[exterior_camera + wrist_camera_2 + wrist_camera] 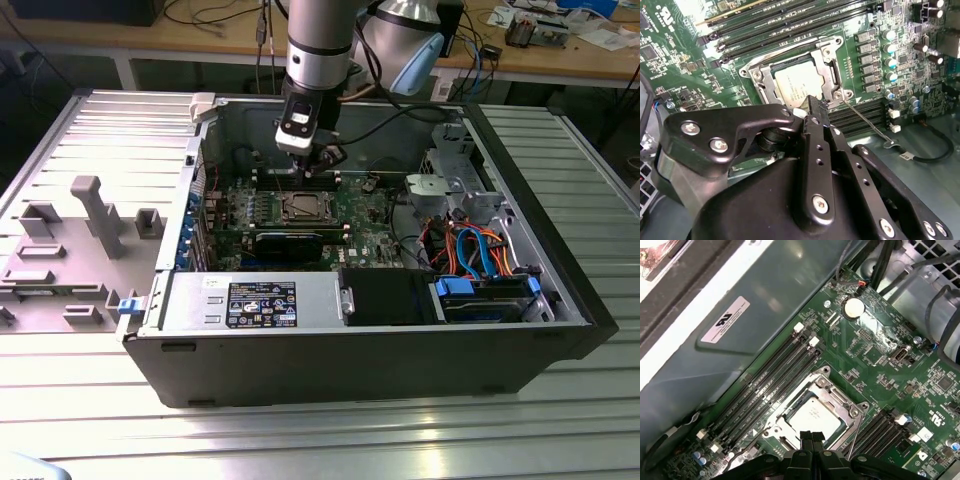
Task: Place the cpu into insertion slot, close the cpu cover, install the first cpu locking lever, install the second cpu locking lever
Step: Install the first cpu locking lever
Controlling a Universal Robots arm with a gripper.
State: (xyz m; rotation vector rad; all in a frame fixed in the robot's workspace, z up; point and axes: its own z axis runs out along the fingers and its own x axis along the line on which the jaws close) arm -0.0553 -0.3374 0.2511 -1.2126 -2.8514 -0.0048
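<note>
Fingertips of our black gripper (816, 107), pressed together on nothing, hover at the near edge of the dull silver-grey square cpu (799, 85) under its thin silvery frame cover (829, 67).

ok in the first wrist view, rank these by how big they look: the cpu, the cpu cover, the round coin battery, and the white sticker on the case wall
Largest to smallest, as they look in the first wrist view:
1. cpu cover, the frame around the chip
2. cpu, partly hidden by the gripper
3. white sticker, seen at a slant, so its rank against the cpu is unsure
4. coin battery
</note>
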